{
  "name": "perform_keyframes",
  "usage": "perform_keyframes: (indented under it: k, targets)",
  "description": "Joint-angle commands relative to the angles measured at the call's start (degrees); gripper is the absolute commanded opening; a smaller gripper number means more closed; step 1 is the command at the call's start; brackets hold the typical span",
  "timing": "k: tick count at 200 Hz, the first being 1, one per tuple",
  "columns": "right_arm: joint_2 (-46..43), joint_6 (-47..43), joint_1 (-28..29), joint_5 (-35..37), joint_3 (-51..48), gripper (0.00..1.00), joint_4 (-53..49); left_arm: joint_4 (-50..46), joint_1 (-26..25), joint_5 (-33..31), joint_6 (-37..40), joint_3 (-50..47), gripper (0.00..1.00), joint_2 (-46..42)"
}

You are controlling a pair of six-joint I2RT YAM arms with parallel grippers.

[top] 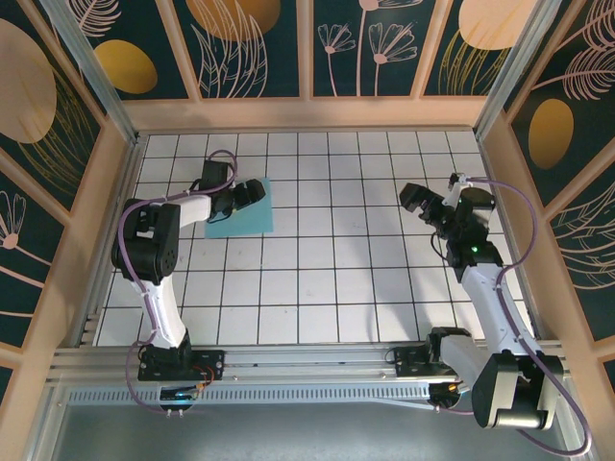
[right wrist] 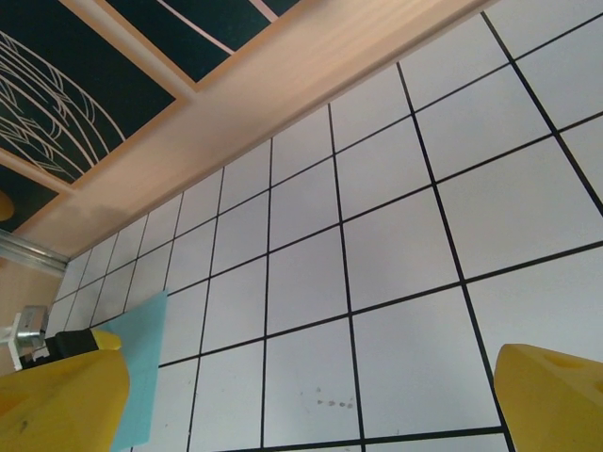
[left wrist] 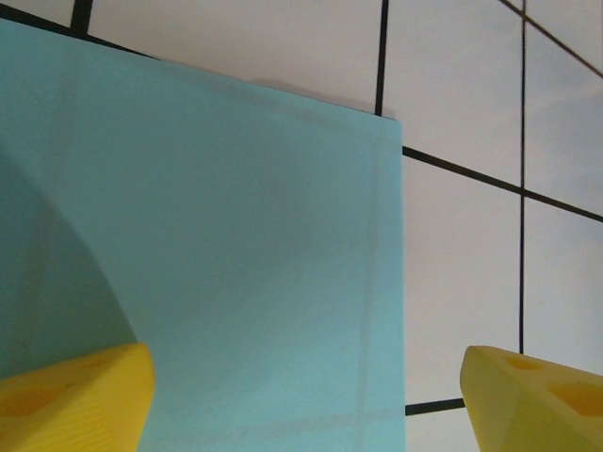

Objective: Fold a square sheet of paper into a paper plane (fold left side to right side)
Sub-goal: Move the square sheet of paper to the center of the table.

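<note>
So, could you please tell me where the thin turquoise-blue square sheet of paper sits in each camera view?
Top external: the thin turquoise-blue square sheet of paper lies left of centre, in the far half of the table.
Left wrist: it covers the left and middle of the picture.
Right wrist: a sliver at the lower left.
Shared landmark: the black grid lines on the white tabletop.

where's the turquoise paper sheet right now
In the top view, the thin light turquoise-blue paper sheet lies on the white tiled table's far-left area, beneath the left tool.

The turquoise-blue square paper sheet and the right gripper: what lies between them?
In the top view, just bare white gridded tabletop separates the paper sheet from the right gripper.
</note>
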Motion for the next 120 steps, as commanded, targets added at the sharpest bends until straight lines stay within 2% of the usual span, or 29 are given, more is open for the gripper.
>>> perform_keyframes:
  k: [1,80,120]
  targets:
    - [0.42,-0.59,0.57,1.54,2.14,0.99,-1.06,-2.74,-1.65,1.20,-2.91,-4.90,0.84,-0.35]
    - [3.81,0.74,0.92,2.62,5.87,0.97,-6.30,1.58,-7.53,3.83,-10.44,-17.66,0.82,-8.14]
    - [4.06,1.91,1.73,2.84,5.55,0.95,-6.30,1.52,-12.16,1.39,-14.18,-20.76,0.81,-11.30]
